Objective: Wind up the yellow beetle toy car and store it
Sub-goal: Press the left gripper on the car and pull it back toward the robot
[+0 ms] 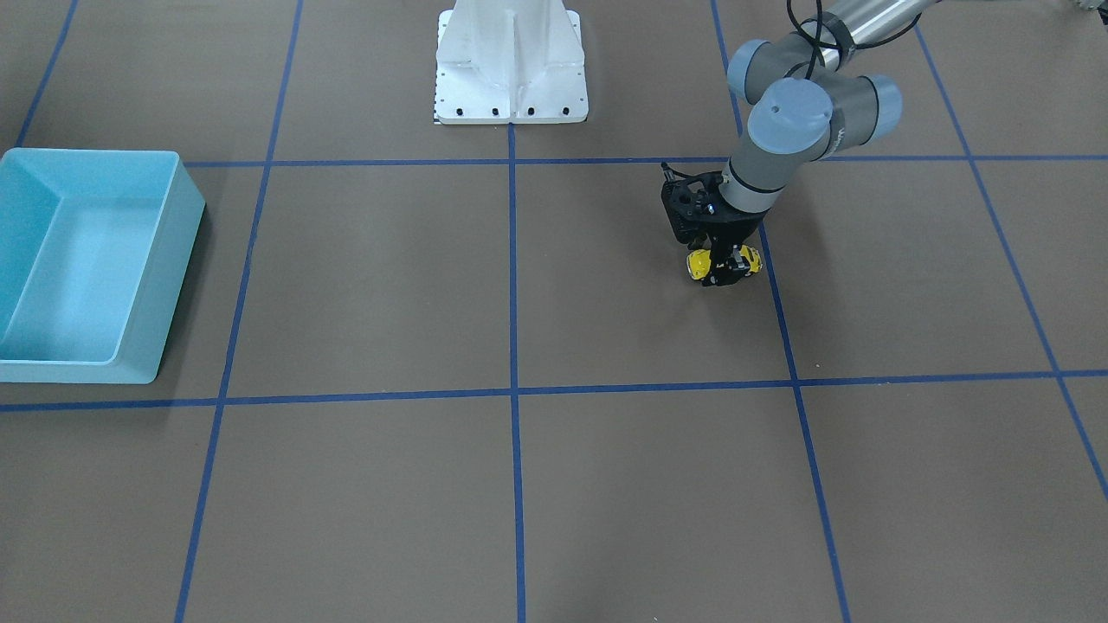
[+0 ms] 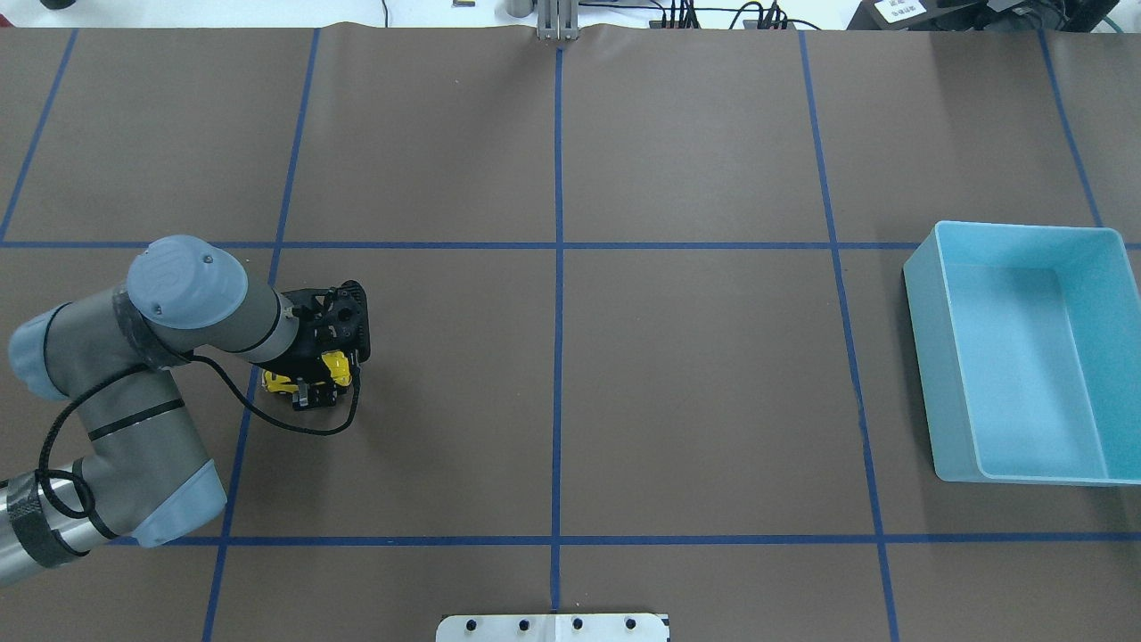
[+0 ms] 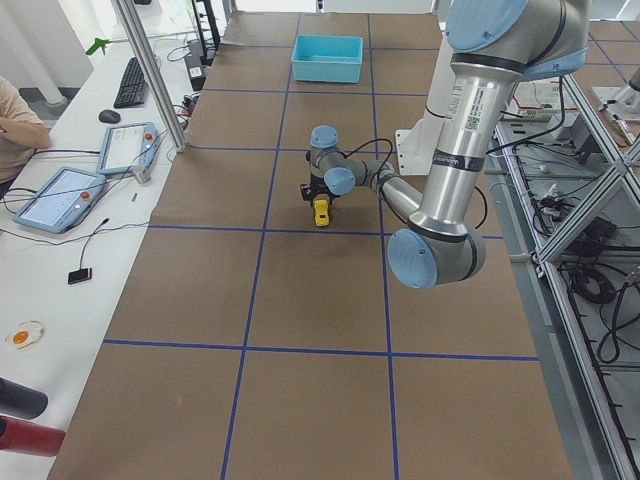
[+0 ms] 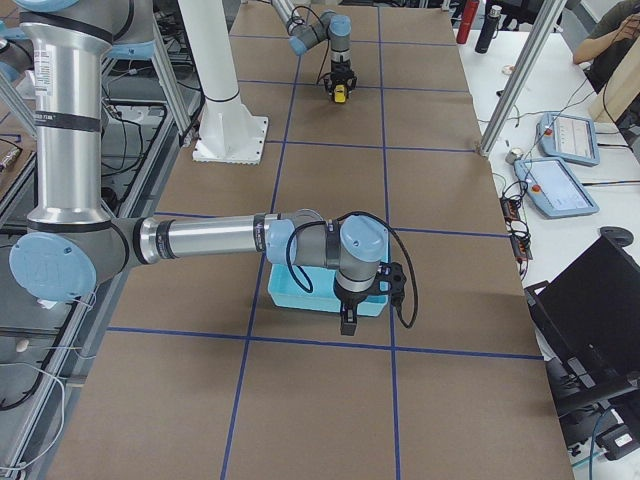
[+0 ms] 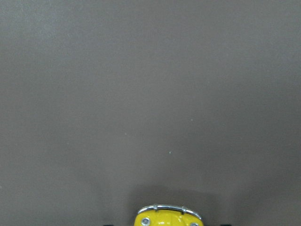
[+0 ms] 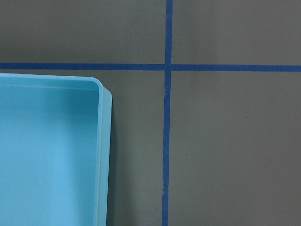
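Note:
The yellow beetle toy car (image 1: 698, 264) sits low at the brown table surface between my left gripper's fingers. My left gripper (image 1: 725, 268) points down and is closing on the car across its body. Both also show in the overhead view, the car (image 2: 336, 366) under the left gripper (image 2: 314, 389). The left wrist view shows only the car's silver bumper and yellow nose (image 5: 168, 215) at the bottom edge. My right gripper (image 4: 348, 322) hangs beside the light blue bin (image 4: 300, 292); I cannot tell whether it is open or shut.
The light blue bin (image 2: 931, 357) stands empty at the far side of the table from the car, also in the front view (image 1: 177, 260) and the right wrist view (image 6: 104, 155). Blue tape lines grid the brown mat. The white robot base (image 1: 511, 69) stands at the table's edge.

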Robot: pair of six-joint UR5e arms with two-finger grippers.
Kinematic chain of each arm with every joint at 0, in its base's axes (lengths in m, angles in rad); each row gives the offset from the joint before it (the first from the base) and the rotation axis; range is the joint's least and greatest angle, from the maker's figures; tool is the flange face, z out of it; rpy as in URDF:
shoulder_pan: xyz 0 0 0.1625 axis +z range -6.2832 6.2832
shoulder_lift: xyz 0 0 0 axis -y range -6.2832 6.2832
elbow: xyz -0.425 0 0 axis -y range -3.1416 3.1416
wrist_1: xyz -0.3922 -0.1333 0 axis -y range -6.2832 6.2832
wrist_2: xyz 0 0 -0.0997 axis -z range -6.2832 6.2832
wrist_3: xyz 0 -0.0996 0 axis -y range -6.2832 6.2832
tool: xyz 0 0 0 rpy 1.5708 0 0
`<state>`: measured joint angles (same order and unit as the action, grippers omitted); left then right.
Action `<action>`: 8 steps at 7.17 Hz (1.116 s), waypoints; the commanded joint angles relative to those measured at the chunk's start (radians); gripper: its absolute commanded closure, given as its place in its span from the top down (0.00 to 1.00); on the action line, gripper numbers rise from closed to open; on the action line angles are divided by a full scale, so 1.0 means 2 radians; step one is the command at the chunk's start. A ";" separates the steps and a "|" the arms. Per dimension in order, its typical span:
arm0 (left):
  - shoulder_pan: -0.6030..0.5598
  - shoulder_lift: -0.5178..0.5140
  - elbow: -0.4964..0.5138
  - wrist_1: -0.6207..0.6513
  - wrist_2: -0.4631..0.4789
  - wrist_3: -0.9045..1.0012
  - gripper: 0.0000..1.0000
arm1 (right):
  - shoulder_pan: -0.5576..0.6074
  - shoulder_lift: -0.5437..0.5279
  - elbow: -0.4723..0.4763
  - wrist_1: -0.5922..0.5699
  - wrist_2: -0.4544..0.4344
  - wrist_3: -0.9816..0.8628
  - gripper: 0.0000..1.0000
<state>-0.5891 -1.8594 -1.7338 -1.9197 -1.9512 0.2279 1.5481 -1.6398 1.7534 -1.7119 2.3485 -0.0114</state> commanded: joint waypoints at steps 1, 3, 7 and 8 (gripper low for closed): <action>0.001 0.000 -0.001 0.000 0.000 0.000 0.63 | 0.001 0.000 0.000 0.000 0.000 0.000 1.00; 0.000 0.001 -0.007 0.000 -0.001 0.000 0.15 | 0.000 0.000 0.000 0.000 -0.001 0.000 1.00; -0.001 0.007 -0.042 -0.002 -0.003 0.001 0.00 | 0.000 0.001 -0.001 0.000 -0.002 -0.001 1.00; 0.000 0.005 -0.039 -0.012 -0.002 0.075 0.00 | 0.001 0.001 -0.001 0.000 -0.002 -0.001 1.00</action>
<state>-0.5906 -1.8467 -1.8108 -1.9261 -1.9556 0.2622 1.5480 -1.6384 1.7523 -1.7119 2.3460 -0.0137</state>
